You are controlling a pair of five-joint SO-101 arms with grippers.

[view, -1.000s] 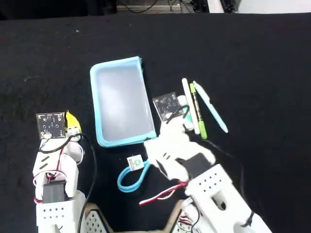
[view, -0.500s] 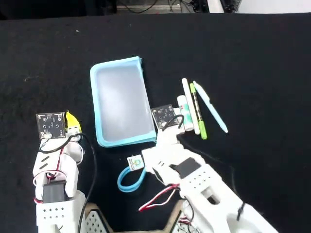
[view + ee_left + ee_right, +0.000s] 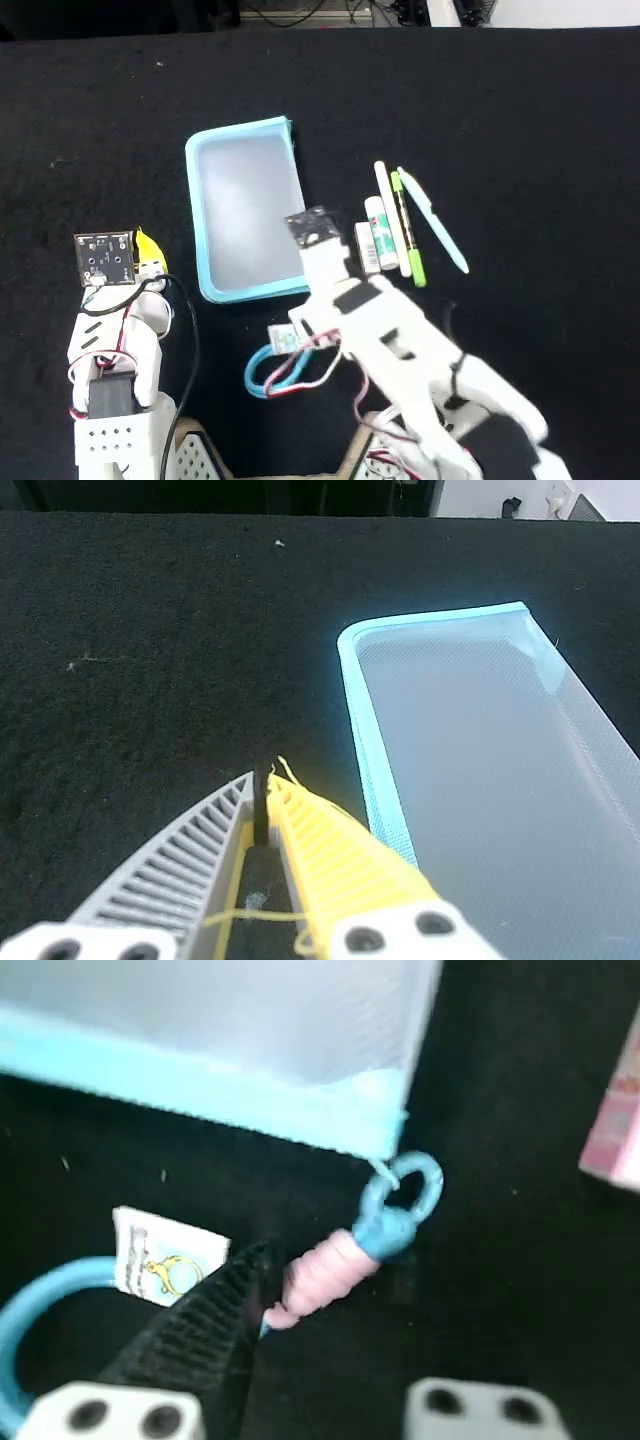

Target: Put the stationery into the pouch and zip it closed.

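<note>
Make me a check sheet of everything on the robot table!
Surface: black table.
Job's things: blue pouch lies flat; pens, marker and small sticks lie beside it, outside.
Pouch's strap: blue loop with tag.
Grippers: left gripper, jaws shut, beside the pouch; right gripper by the zip pull.
Cables: black cable; red and white wires.
Surroundings: cords behind the table.
</note>
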